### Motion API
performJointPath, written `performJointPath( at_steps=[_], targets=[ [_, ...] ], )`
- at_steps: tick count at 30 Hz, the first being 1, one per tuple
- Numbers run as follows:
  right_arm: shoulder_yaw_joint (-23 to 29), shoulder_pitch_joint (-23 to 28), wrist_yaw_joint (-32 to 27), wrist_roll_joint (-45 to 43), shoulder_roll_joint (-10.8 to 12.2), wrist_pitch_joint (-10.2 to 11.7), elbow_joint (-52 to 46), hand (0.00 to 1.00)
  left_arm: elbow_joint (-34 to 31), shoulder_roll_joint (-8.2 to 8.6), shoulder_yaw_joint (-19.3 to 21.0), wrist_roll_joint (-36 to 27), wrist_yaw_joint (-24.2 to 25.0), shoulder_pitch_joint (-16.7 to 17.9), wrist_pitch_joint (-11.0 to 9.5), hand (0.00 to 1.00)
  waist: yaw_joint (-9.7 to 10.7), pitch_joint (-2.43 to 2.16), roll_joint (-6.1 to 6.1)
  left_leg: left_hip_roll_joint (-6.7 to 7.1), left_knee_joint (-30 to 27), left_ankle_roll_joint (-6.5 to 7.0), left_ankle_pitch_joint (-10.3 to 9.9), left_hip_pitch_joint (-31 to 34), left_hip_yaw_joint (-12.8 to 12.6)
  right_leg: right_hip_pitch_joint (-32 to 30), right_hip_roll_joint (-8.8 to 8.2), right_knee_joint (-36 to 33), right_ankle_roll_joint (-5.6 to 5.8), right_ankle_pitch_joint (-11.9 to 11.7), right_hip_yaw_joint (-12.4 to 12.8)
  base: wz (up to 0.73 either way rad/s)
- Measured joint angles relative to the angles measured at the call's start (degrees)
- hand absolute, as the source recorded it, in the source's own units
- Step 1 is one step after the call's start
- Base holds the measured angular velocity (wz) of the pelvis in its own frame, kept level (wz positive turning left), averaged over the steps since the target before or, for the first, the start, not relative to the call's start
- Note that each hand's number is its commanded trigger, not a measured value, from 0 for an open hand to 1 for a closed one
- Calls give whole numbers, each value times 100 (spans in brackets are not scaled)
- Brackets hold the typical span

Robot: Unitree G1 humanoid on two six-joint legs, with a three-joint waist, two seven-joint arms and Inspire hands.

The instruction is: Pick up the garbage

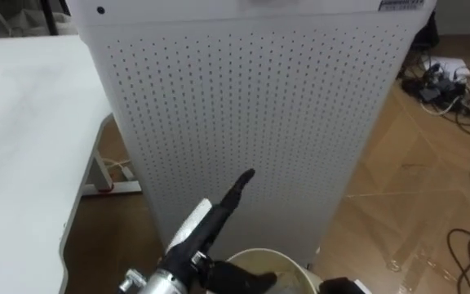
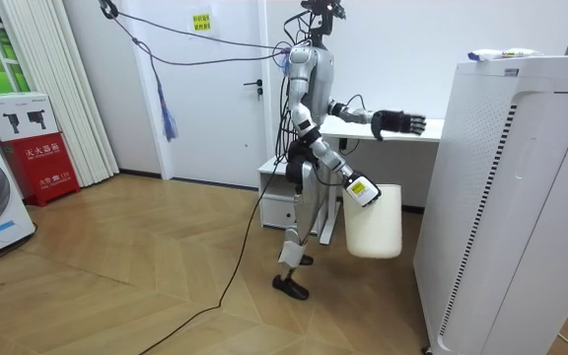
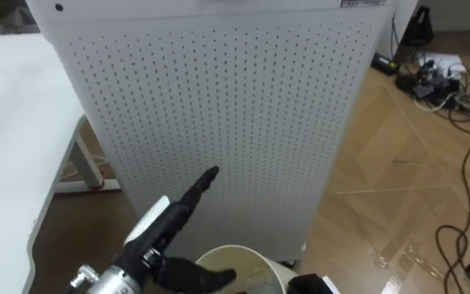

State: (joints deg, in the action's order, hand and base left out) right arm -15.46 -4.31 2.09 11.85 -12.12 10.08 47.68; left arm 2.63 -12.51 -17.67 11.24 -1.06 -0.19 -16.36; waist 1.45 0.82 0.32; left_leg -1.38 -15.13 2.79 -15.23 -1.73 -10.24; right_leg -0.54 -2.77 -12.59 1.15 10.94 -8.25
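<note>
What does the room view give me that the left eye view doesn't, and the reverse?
Room view adds: the robot's stance facing the purifier, the door, a red box, and the white bin hanging off the floor from the right hand. Left eye view adds: cables on the floor past the purifier. Both: the perforated purifier, the white desk, the open left hand reaching forward, the bin.

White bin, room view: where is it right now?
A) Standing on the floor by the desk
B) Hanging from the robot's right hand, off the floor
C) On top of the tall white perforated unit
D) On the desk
B: the white bin hangs from the robot's right hand at its rim, with its bottom clear of the wooden floor.
</note>
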Motion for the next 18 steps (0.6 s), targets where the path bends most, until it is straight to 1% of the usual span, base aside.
performJointPath(
  at_steps=[2, 3, 4, 5, 6, 7, 9, 10, 11, 12, 13, 14, 15, 16, 17, 18],
  targets=[
    [119, 126, -28, -30, -4, 16, -224, 100, -380, 35, 265, 441, -417, 1, -102, 0, -13, -5, 9, 2, 67, -41, 24, -55, 2, 15, 4, 4, 0, 0, 28, -6],
    [132, 176, -42, -44, -5, 39, -282, 100, -463, 32, 319, 554, -516, 1, -119, 0, -3, -5, 9, 2, 85, -42, 25, -79, 11, 41, 6, 14, 0, 0, 22, 3],
    [166, 309, -71, -44, -5, 96, -401, 100, -614, 28, 401, 758, -722, 5, -162, 0, 16, -9, 15, -2, 93, -46, 28, -140, 20, 114, 15, 31, 0, 0, 22, 7],
    [176, 409, -80, -40, -12, 193, -428, 100, -725, 19, 448, 927, -975, 10, -199, 0, 21, -23, 19, 2, 145, -61, 36, -221, 21, 210, 27, 98, 0, 0, 22, 3],
    [176, 436, -82, -40, -20, 218, -428, 100, -762, 13, 461, 1006, -1114, 8, -220, 0, 20, -30, 25, 2, 181, -61, 36, -267, 21, 249, 32, 122, 0, 0, 23, 0],
    [176, 480, -84, -40, -30, 230, -428, 100, -841, -12, 472, 1163, -1363, 9, -236, 0, 25, -48, 41, 1, 221, -62, 37, -323, 21, 307, 34, 164, 0, 0, 24, 0],
    [169, 508, -92, -41, -40, 231, -428, 100, -945, -39, 474, 1328, -1647, 6, -244, 0, 22, -55, 54, 3, 242, -66, 39, -378, 20, 363, 37, 202, 0, 0, 40, -2],
    [157, 510, -112, -40, -40, 231, -428, 100, -1012, -50, 474, 1412, -1794, 4, -244, 0, 20, -56, 54, 3, 204, -76, 45, -383, 5, 387, 33, 204, -4, -2, 95, 0],
    [149, 514, -135, -23, -40, 231, -426, 100, -1027, -55, 475, 1487, -1927, -37, -245, 0, 11, -31, 14, 26, -152, -94, 35, -220, -72, 483, -22, 251, -28, -31, 398, 16],
    [147, 527, -149, 11, -34, 232, -422, 100, -1033, -59, 475, 1535, -1974, -67, -246, 0, 28, -9, -47, 63, -452, -171, -71, -16, -73, 552, -108, 322, -25, -41, 708, 49],
    [177, 564, -198, 167, -45, 238, -409, 100, -1109, -7, 451, 1650, -2020, -189, -246, 0, 58, -10, -111, 124, -225, -271, 7, 374, -34, 551, -185, 383, -10, -46, 1167, 66],
    [325, 578, -208, 287, -122, 231, -316, 100, -1249, 4, 394, 1777, -2158, -313, -285, 0, 30, -45, -118, 115, 26, -43, 441, 668, -139, 446, -272, 322, 115, 43, 1260, 43],
    [362, 589, -219, 324, -123, 225, -286, 100, -1336, 22, 396, 1871, -2269, -289, -317, 0, -78, -55, -129, 144, 53, -28, 532, 623, -202, 363, -307, 262, 183, 61, 1227, 0],
    [376, 655, -232, 313, -101, 226, -280, 100, -1390, 25, 406, 2051, -2545, -284, -406, 0, -195, -45, -108, 115, 56, -5, 545, 519, -304, 352, -307, 235, 245, 47, 840, -43],
    [372, 721, -193, 280, -73, 229, -290, 100, -1388, -11, 446, 2149, -2750, -275, -435, 0, -299, -39, -99, 95, 53, -5, 543, 379, -182, 356, -269, 329, 214, -3, 554, -45],
    [370, 736, -184, 246, -64, 233, -307, 100, -1388, -13, 482, 2205, -2828, -277, -435, 0, -316, -21, -71, 78, 53, -7, 542, 310, -17, 318, -200, 418, 149, -69, 471, -56]
  ],
)
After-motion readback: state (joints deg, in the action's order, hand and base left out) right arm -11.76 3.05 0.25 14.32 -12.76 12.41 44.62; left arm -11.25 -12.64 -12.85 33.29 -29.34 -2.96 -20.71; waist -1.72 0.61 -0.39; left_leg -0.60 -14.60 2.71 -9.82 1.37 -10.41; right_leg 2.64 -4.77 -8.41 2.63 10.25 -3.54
